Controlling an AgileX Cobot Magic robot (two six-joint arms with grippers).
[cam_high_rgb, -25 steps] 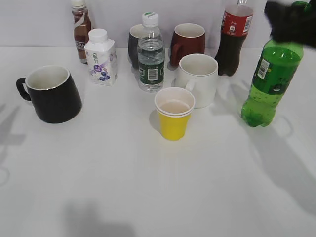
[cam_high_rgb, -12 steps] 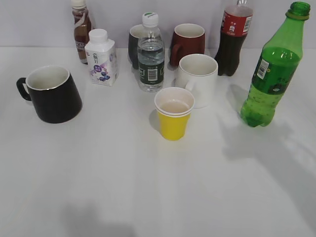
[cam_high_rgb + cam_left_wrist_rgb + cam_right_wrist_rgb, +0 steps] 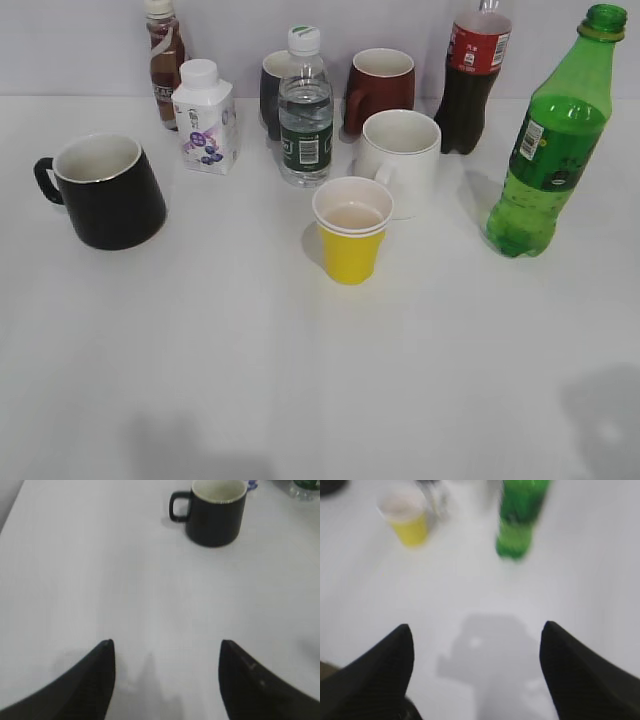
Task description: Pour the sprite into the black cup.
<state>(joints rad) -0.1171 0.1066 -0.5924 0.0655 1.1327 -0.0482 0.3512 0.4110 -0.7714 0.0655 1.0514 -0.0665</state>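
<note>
**Operator:** White surface (image 3: 300, 400) runs wide under a crowd of bottles and mugs. I see the sprite (image 3: 552, 140) upright at the far right, neck up and capped, with the black cup (image 3: 105, 190) well apart at the far left.

**Colleague:** Which hand is nearer?

**Operator:** My right hand (image 3: 476, 672), fingers spread and empty; the bottle lies ahead, slightly right of centre. My left hand (image 3: 165, 677), also spread, faces the cup.

Sprite (image 3: 553, 140) was transl. green w/ white barcode patch; black cup (image 3: 107, 192) matte black, white inside; paper cup (image 3: 352, 232) yellow.
</note>
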